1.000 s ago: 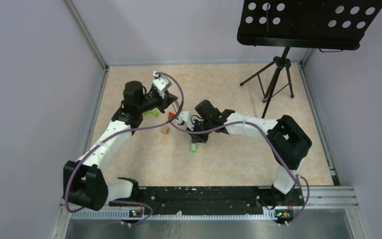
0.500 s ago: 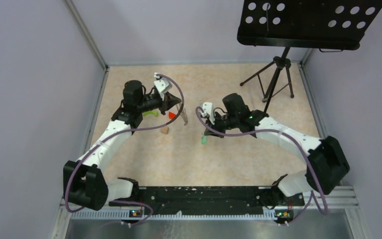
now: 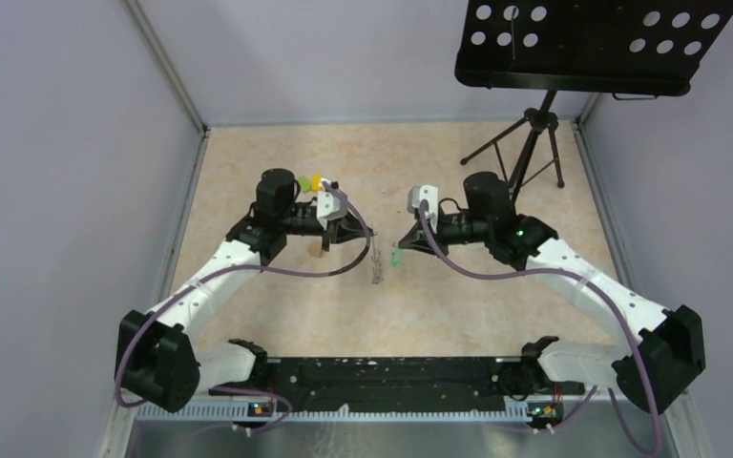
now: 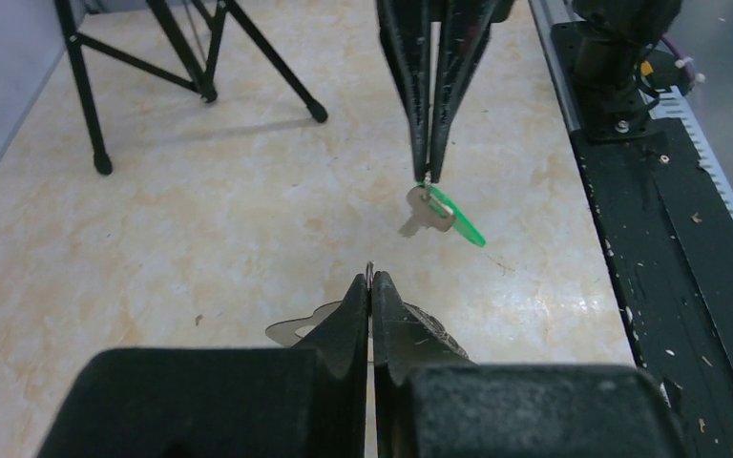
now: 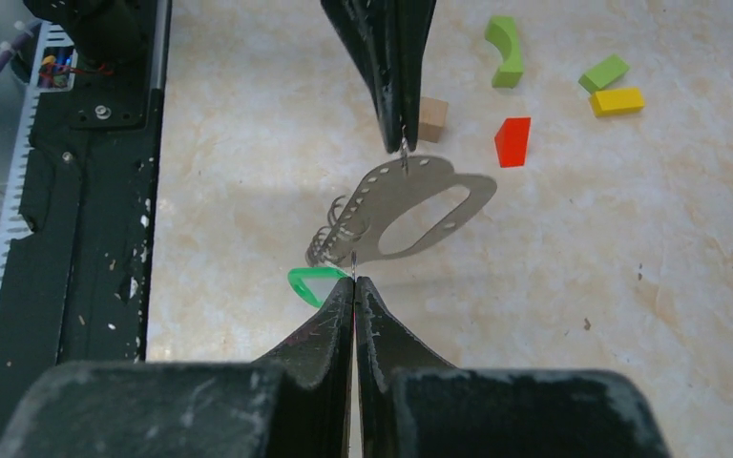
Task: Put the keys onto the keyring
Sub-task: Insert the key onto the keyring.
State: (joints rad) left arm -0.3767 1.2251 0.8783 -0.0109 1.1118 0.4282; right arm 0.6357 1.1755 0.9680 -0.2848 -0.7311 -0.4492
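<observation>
Right wrist: keyring (image 5: 391,191) under left claw (image 5: 403,143); left wrist: key (image 4: 429,212) under right claw (image 4: 429,172).

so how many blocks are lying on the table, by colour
green: 2, curved block and short block
yellow block: 1
red block: 1
tan block: 1
total: 5
</observation>
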